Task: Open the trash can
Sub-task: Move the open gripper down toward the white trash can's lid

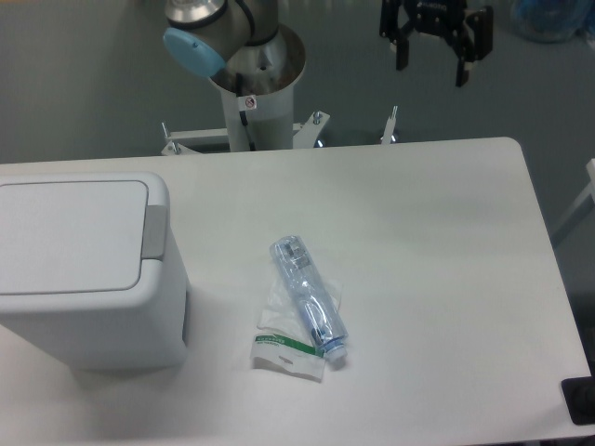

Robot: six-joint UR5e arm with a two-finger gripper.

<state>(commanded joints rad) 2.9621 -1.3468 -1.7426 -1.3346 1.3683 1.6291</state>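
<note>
White trash can (84, 269) w/ grey push bar (154, 232); clear bluish bottle (309, 297), green-striped label (288, 349); black gripper (431, 56); white table (437, 242).

A crushed clear plastic bottle (310, 299) lies on the white table (437, 242), near the middle, its long axis running diagonally from upper left to lower right. Under its lower end sits a crumpled clear wrapper (290, 348) with a green stripe, possibly the bottle's loose label. A small dark object (580, 401) shows at the table's lower right corner, cut by the frame edge.
</note>
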